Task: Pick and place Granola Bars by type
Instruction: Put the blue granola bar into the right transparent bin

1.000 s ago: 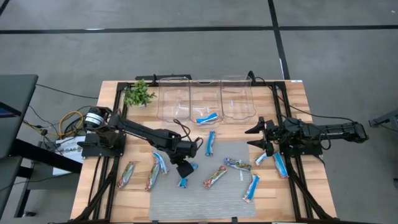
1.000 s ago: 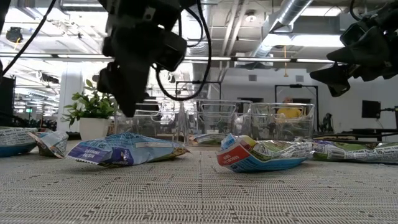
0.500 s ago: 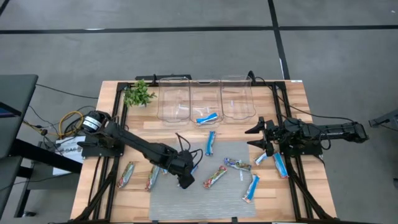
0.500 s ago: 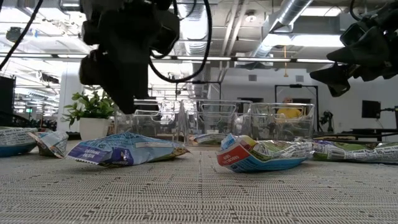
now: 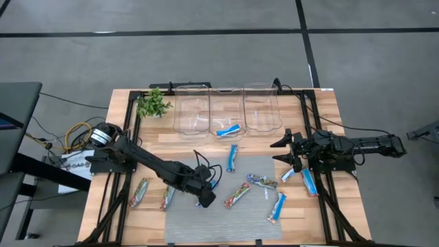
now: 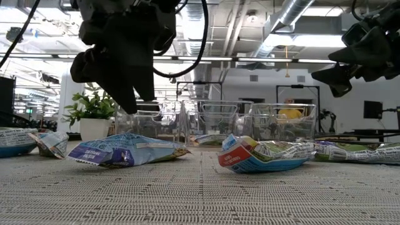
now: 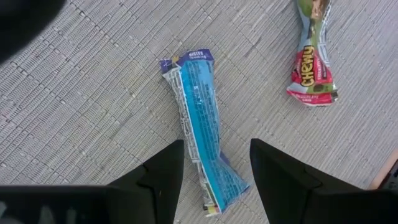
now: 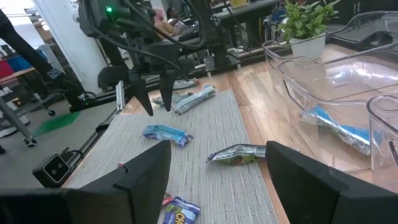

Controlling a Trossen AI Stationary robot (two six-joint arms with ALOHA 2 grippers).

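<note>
My left gripper [image 5: 204, 197] hangs open over the grey mat, fingers pointing down. In the left wrist view it [image 7: 214, 180] straddles one end of a blue-and-white bar [image 7: 199, 124] lying flat on the mat. The low view shows the gripper [image 6: 139, 103] above the bar [image 6: 128, 150], not touching. A red-green bar [image 7: 314, 62] lies close by. More bars are scattered on the mat and wood [image 5: 232, 156] [image 5: 261, 181] [image 5: 277, 206]. One blue bar [image 5: 228, 129] lies in the middle clear bin. My right gripper [image 5: 276, 151] waits open in the air at the table's right side.
Three clear bins [image 5: 192, 113] [image 5: 226, 103] [image 5: 260, 113] stand in a row at the far edge, with a potted plant [image 5: 152, 103] to their left. Two bars [image 5: 140, 192] [image 5: 167, 197] lie left of the mat and two [image 5: 309, 182] [image 5: 288, 175] under my right arm.
My left gripper has moved toward the table's near edge and is now over the blue-and-white bar, turning about as it went. The bars have stayed where they were.
</note>
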